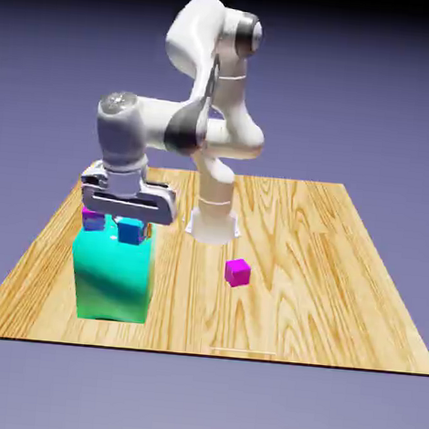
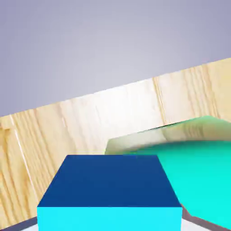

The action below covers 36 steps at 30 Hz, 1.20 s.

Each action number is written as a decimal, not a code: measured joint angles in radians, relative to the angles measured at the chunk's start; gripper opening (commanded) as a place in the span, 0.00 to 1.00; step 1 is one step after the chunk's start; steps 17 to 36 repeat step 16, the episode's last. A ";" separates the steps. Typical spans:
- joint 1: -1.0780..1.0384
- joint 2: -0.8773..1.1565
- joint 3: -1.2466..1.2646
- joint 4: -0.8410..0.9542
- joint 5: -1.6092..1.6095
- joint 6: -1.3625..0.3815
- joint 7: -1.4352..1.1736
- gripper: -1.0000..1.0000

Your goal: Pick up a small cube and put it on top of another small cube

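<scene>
Teal block below gripper; no legible markings.
Small cube is gripped between the closed jaws, near the block's top in the exterior view; in the hand view its dark-blue face is directed upward, and no long axis is distinguishable.

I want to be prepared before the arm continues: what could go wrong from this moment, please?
The gripper holds the blue cube close to the big teal block, so it might scrape or bump the block when it moves.

The magenta-topped cube and a mostly hidden orange-sided cube show close on either side in the exterior view; a sideways swing could perhaps knock one.
</scene>
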 measured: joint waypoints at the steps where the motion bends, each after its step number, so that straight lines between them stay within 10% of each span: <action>1: 0.004 -0.034 -0.005 0.001 -0.012 -0.042 0.010 0.00; 9: 0.029 -0.059 -0.005 -0.159 -0.057 0.032 0.064 0.00; 10: 0.028 -0.058 -0.005 -0.165 -0.056 0.038 0.064 1.00; 36: 0.032 -0.089 0.001 -0.022 -0.063 -0.136 0.069 1.00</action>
